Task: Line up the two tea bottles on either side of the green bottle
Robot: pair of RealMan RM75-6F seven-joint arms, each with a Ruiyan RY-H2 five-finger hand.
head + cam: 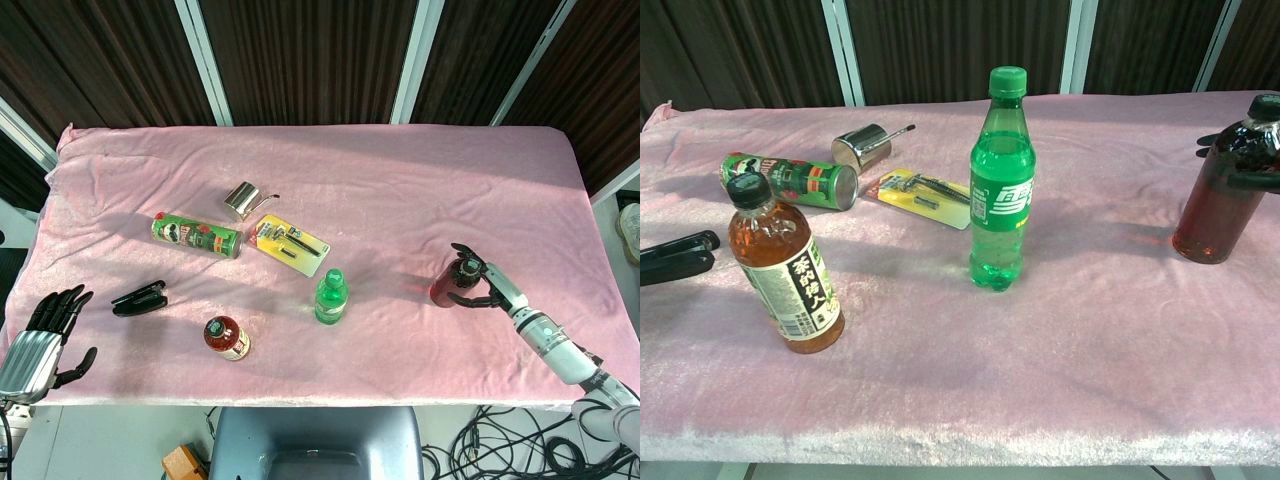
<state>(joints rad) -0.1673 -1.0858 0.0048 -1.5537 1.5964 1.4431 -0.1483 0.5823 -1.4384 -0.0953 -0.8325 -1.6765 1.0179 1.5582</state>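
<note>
Covering your desk (420,190) is a pink plush cloth, rumpled at the edges, and behind it stands a wall of dark panels split by pale vertical strips (205,60). Cables (480,445) lie on the floor at the near side.

From the head view, the green bottle (331,297) stands upright just below the desk's middle, long axis vertical, cap up. At its 8 o'clock, nearby, stands the first tea bottle (226,337), also upright, dark cap up, its label facing you in the chest view. At the green bottle's 3 o'clock, well apart, the second tea bottle (449,284) stands upright with its cap up.

Your right hand (478,283) wraps its fingers around that second tea bottle near the neck and holds it. Your left hand (45,330) hangs off the desk's 8 o'clock corner, fingers spread, holding nothing.

A black stapler (139,297) lies near the left hand. At the green bottle's 10 o'clock a green can (196,234) lies on its side, with a yellow blister pack (290,243) beside it and a tipped metal cup (242,199) beyond.
</note>
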